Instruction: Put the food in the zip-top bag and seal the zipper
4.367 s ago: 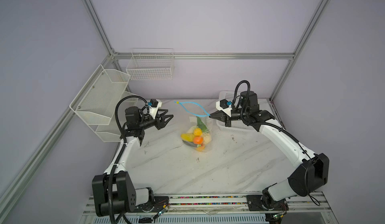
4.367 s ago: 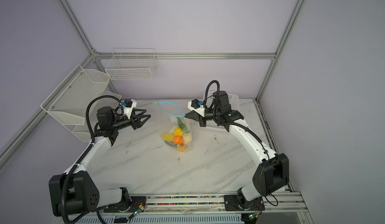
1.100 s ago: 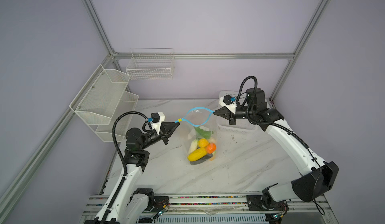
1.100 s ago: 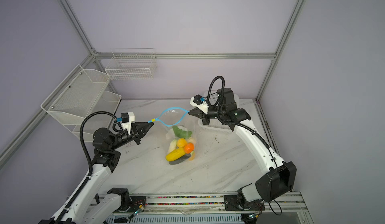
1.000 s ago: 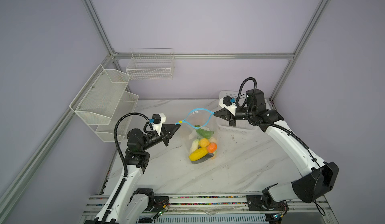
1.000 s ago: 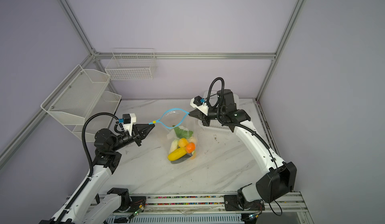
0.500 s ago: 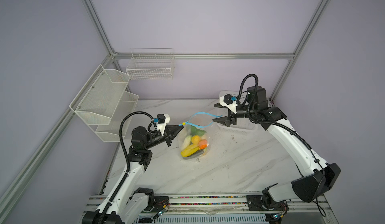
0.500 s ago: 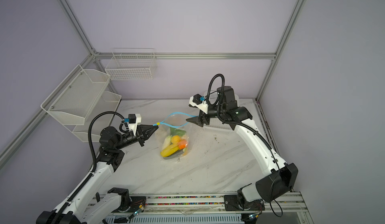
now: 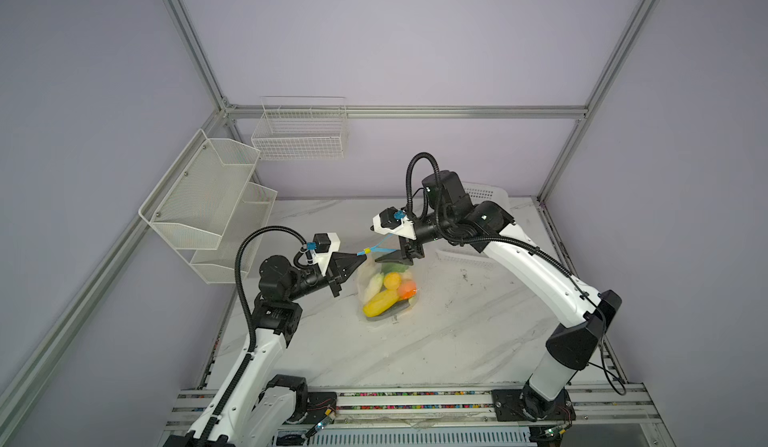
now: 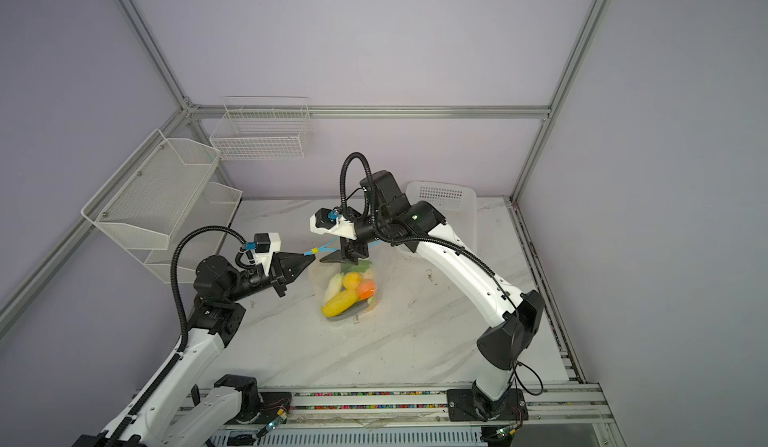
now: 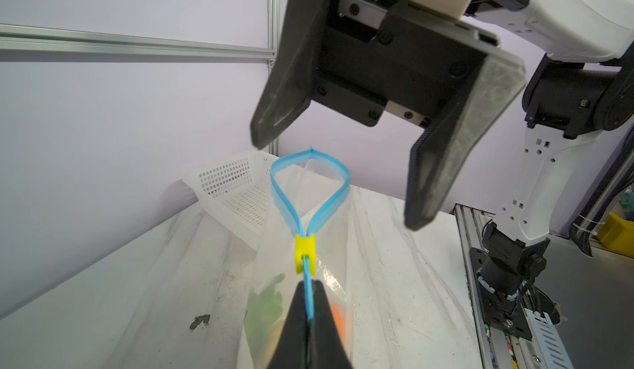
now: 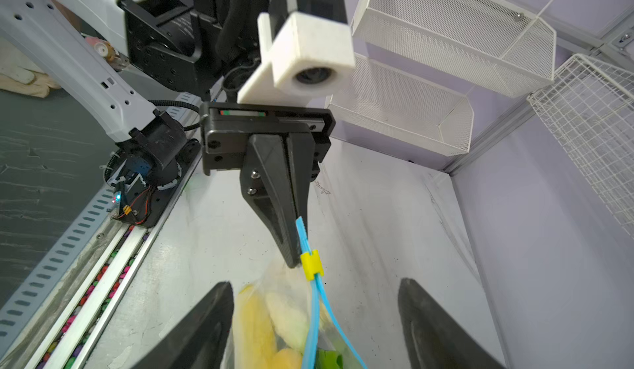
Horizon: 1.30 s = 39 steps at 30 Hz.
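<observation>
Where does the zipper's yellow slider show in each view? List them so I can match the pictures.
In a top view: yellow slider just off the left gripper's tip.
In a top view: likewise, off that tip.
Left wrist: mid-picture, just past its tip.
Right wrist: beside the left gripper's tip.
Shared landmark: the left gripper, shut on the zipper.

No lettering, label, brand or number is legible anywhere, neither on the zip-top bag (image 11: 336, 240) nor on the white basket (image 11: 224, 178).
</observation>
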Tool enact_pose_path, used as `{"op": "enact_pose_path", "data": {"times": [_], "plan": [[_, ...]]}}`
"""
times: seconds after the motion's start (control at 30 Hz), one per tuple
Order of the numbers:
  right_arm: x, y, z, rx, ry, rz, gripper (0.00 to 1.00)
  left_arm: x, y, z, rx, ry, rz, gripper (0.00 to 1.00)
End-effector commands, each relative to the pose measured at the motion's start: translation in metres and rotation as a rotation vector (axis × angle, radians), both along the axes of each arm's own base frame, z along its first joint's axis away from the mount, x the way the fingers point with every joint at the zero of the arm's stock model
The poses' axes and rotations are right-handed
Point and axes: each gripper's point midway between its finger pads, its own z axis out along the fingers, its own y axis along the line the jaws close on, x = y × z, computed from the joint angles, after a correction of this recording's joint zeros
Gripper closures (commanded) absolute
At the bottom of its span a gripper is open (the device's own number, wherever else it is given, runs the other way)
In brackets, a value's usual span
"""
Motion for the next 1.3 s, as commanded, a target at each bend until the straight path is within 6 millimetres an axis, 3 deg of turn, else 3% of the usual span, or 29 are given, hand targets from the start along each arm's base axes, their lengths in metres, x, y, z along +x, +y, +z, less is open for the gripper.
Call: {"op": "enact_pose_path", "data": {"times": [0.0,0.33,0.73,0.9,1.1,1.27], "plan": [[-0.003,-0.002,-0.011,-0.081,-0.006,0.014,0.27,-0.014,-0.002,0.048,0.008,-0.164,-0.027,1.0],[-0.004,0.005,-0.032,-0.191,0.037,0.051,0.64,-0.012,-0.002,0.046,0.031,-0.172,-0.022,1.0],[-0.004,0.001,-0.028,-0.191,0.012,0.041,0.88,-0.012,-0.002,0.047,0.046,-0.181,-0.018,1.0],[-0.003,0.002,-0.03,-0.196,0.015,0.037,0.94,-0.012,-0.002,0.047,0.063,-0.172,-0.014,0.99],[-0.002,0.002,-0.031,-0.198,0.018,0.034,0.96,-0.012,0.0,0.049,0.083,-0.181,0.006,0.82],[-0.001,0.002,-0.032,-0.199,0.016,0.032,0.97,-0.012,0.001,0.049,0.105,-0.183,0.016,0.82]]}}
